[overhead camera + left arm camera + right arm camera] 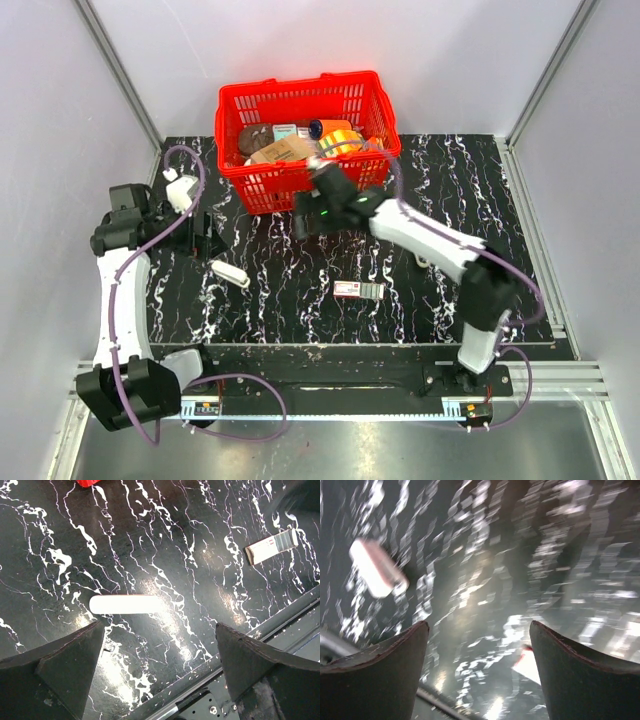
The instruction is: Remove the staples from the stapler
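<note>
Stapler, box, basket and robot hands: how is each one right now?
stapler: lying flat on the table, closed, untouched
red-and-white box: lying flat, nothing touching it
red basket: upright, full of things
left end effector: open, empty, above the stapler
right end effector: open, empty

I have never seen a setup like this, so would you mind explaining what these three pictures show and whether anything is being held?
These are two robot arms bolted at the near edge of a black marbled table. The overhead picture comes from a fixed camera above and behind them. The other two come from cameras on the wrists, so the dark wedges at the bottom are each arm's own jaws.

On the table lie a small cream-white stapler, a flat red-and-white box and, at the back, a red basket full of items.

The left gripper looks down at the stapler with jaws wide apart. The right gripper is near the basket; its picture is blurred, with jaws apart. Neither holds anything.
</note>
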Motion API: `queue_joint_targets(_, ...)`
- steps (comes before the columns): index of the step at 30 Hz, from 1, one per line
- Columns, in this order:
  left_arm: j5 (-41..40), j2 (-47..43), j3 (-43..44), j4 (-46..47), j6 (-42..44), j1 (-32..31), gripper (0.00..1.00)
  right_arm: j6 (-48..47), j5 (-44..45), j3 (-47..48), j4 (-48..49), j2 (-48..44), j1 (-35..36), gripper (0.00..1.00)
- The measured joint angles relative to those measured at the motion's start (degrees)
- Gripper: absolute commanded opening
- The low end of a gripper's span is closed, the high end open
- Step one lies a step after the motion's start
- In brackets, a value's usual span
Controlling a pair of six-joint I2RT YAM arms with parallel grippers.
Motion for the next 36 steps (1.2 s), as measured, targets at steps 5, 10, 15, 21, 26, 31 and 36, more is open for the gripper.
queue_joint_targets(5,-1.7,-0.7,0.0,-0.1,0.1,-2.6,0.99,-1.8,9.7,-12.2,2.2,-13.9,-12.8,0.97)
queue_joint_targets(10,-2.6,-1.3,0.0,-0.3,0.1,-3.9,0.99,-2.6,14.3,-21.0,1.6,-15.3,-24.0,0.98)
queue_joint_targets(15,-3.0,-1.6,-0.1,-0.4,0.2,-5.1,0.99,-2.9,17.6,-21.9,-0.9,-10.7,-27.7,0.99)
queue_joint_targets(21,-3.0,-3.3,-1.0,-0.9,1.1,-5.5,0.99,-3.5,20.0,-21.0,-2.0,-6.8,-29.1,0.95)
queue_joint_targets(26,-3.1,-3.9,-1.7,-1.8,2.1,-5.5,0.99,-4.2,22.1,-20.9,-2.4,-5.9,-30.0,0.86)
queue_joint_targets(31,-3.1,-4.1,-2.0,-2.4,2.2,-5.6,0.99,-4.4,22.2,-20.9,-2.5,-4.2,-30.1,0.71)
queue_joint_targets(36,-3.1,-4.2,-2.0,-2.7,2.3,-5.9,0.99,-4.3,21.9,-20.9,-2.6,-3.5,-30.1,0.57)
